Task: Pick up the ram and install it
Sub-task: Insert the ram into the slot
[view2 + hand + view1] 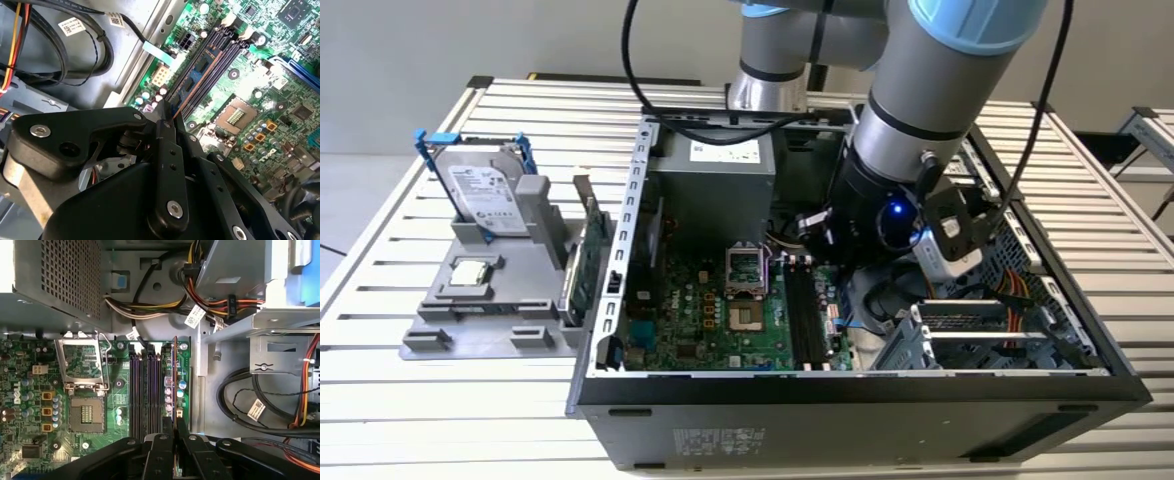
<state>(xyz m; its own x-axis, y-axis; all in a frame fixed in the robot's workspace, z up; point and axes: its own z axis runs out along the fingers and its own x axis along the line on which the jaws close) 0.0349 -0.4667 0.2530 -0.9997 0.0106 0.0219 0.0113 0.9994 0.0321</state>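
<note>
Slatted table (400, 400), open computer case (854, 420), pincer (175, 424) clamping ram (175, 375).

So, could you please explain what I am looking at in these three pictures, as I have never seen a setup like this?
The big grey and blue machine is a robot arm reaching into an open computer case that lies on a slatted table. The exterior view comes from a camera off the arm. Both wrist views come from cameras riding on the arm, looking past its black gripper at the green motherboard. The gripper is closed on the ram, a thin memory stick seen edge-on, in line with the dark memory slots. At the exterior view's left, a grey holder carries a hard drive in a blue frame; a green card stands beside it.
</note>
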